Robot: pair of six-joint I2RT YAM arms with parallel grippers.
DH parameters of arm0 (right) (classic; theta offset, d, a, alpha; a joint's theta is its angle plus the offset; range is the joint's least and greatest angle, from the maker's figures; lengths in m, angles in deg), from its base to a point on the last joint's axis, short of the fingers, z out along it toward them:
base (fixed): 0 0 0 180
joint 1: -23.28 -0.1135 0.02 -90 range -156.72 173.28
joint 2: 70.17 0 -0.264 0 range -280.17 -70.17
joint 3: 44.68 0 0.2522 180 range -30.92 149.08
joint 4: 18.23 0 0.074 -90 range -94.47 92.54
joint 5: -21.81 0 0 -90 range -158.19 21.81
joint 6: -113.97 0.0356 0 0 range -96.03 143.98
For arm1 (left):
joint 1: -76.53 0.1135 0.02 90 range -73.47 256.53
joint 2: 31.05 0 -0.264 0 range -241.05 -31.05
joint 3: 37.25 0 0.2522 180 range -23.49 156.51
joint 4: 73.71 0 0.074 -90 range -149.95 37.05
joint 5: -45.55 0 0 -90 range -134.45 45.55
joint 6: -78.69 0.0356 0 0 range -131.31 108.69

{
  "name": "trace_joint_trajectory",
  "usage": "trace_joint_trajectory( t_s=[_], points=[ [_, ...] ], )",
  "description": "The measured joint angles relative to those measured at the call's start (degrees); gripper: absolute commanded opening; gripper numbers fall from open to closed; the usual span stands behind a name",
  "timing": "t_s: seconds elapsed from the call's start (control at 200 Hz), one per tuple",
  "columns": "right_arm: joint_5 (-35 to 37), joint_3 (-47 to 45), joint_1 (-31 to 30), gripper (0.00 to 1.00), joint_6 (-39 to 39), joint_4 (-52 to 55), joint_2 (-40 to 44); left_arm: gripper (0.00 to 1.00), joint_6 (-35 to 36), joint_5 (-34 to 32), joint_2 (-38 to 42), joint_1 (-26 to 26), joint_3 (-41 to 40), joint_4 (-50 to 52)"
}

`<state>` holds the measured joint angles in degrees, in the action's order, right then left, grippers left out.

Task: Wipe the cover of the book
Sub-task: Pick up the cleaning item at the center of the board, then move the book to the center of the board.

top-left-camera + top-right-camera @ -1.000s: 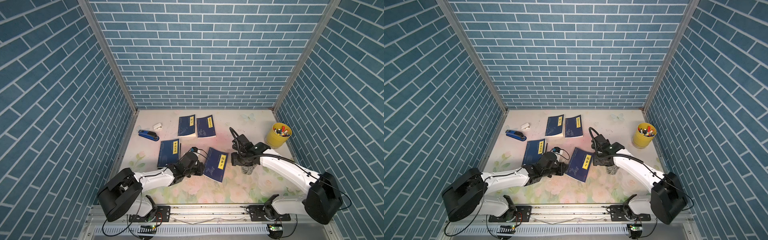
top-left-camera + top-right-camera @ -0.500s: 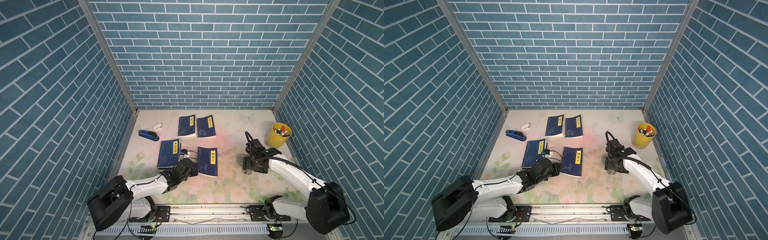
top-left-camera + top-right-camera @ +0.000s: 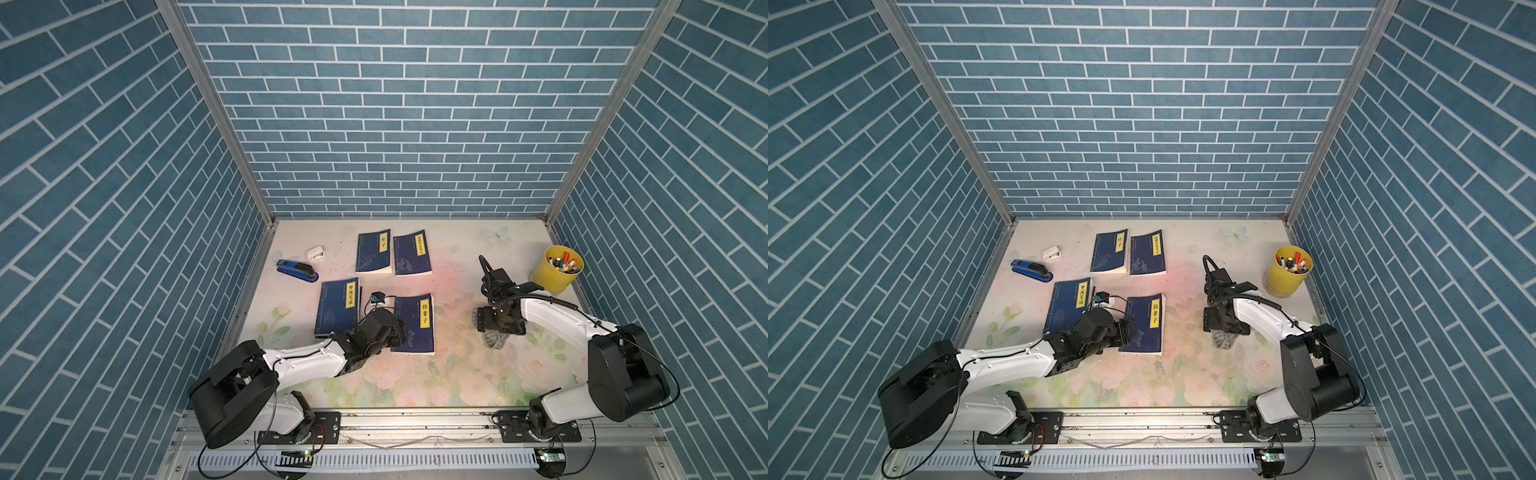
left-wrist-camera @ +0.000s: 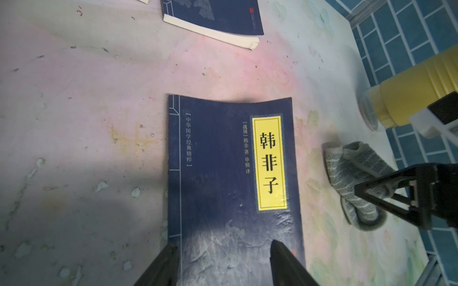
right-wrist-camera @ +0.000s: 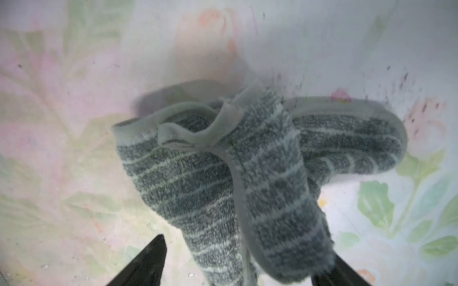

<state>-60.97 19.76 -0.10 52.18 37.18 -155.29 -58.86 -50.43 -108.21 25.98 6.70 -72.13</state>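
Beneath the right gripper (image 5: 247, 247), jaws wide and gripping nothing, lies the cloth (image 5: 210, 173), well right of the book (image 4: 223, 173), whose near end sits under the open, empty left gripper (image 4: 223, 247).

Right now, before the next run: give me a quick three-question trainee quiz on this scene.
1. What lies below the right end effector? A sponge; B striped cloth; C brush.
2. True or false: the left end effector has its jaws apart over the nearest book.
3. What colour is the pen cup?
Key: 1 B; 2 true; 3 yellow.
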Motion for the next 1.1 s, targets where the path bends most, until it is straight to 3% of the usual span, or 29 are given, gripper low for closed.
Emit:
trace_joint_trajectory(
  t_s=[0.355, 0.455, 0.58, 0.665, 0.85, 1.1],
  points=[
    [1.20, 3.89, 1.38, 0.85, -0.20, -0.79, -8.96, 0.68, 3.23, -1.86, 0.07, 0.00, 2.80, 3.17],
    [0.87, 4.74, 1.53, 0.71, -0.46, -0.83, -10.01, 0.68, 3.63, -1.90, -0.02, 0.00, 2.80, 3.54],
    [0.11, 5.31, 1.60, 0.30, -1.33, -1.64, -11.02, 0.68, 4.17, -1.95, -0.02, 0.00, 2.80, 3.96],
    [-0.07, 5.60, 1.75, 0.14, -1.49, -1.99, -11.45, 0.68, 4.57, -2.16, -0.02, 0.00, 2.80, 4.39],
    [-1.38, 5.60, 2.05, 0.00, -2.45, -1.99, -10.86, 0.69, 4.98, -2.62, 0.02, 0.04, 2.80, 4.90],
    [-6.32, 11.80, -0.07, 0.00, -4.33, 0.31, -6.14, 0.68, 5.88, -2.32, -2.95, 0.17, 3.91, 4.98]
  ],
)
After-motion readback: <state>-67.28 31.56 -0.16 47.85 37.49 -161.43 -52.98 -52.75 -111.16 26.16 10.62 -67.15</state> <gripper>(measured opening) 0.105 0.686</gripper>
